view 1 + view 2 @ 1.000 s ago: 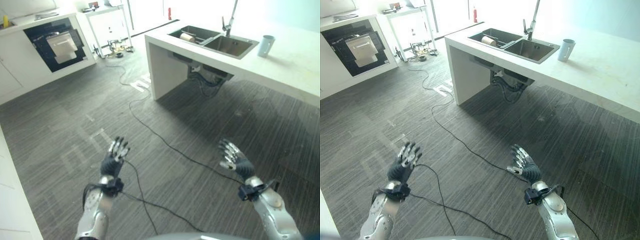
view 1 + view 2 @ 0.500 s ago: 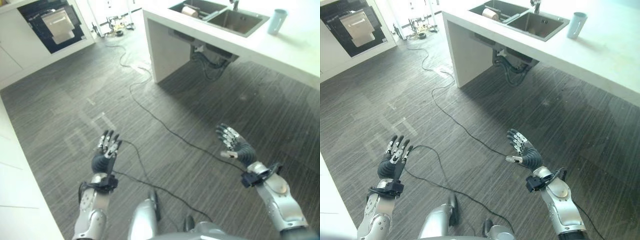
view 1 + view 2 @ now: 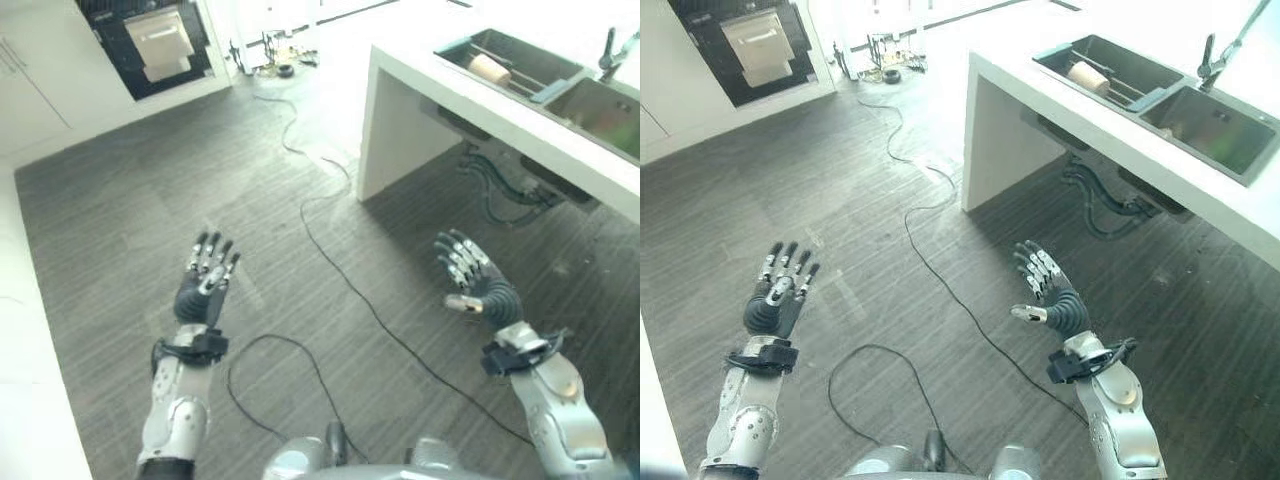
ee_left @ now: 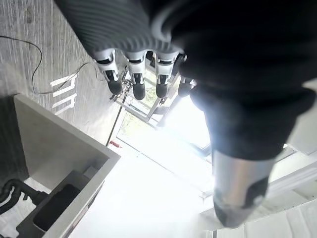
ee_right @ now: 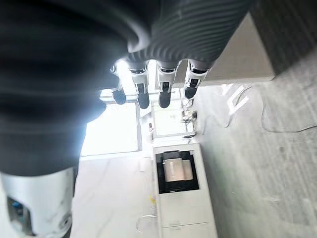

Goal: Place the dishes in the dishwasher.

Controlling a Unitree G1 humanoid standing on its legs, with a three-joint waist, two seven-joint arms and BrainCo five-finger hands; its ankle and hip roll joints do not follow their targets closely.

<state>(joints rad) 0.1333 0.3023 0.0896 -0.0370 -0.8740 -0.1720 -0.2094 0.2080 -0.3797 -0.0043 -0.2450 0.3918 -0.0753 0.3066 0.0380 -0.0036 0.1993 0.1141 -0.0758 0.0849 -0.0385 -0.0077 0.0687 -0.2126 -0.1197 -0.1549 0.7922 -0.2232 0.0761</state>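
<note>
A dark built-in appliance (image 3: 150, 38) with a pale panel in its opening stands in the white cabinets at the far left; it also appears in the right wrist view (image 5: 176, 171). A beige cylinder (image 3: 1087, 77) lies in the left basin of the double sink (image 3: 1160, 95). My left hand (image 3: 203, 290) is held out over the grey floor, fingers straight and empty. My right hand (image 3: 485, 295) is raised the same way, open, with nothing in it. Both are well short of the sink and the appliance. Straight fingers (image 4: 133, 74) show in the left wrist view and fingers (image 5: 163, 84) in the right.
A white counter island (image 3: 420, 90) with a tap (image 3: 1225, 45) juts in from the right, pipes hanging below it. A white cabinet (image 3: 20, 330) runs along the left edge. Small clutter (image 3: 275, 50) lies by the far wall. Grey plank floor spreads between.
The whole picture has shifted: the camera has swung, so the island sits further right and the cup on the counter has left the view. Both hands stay open and raised.
</note>
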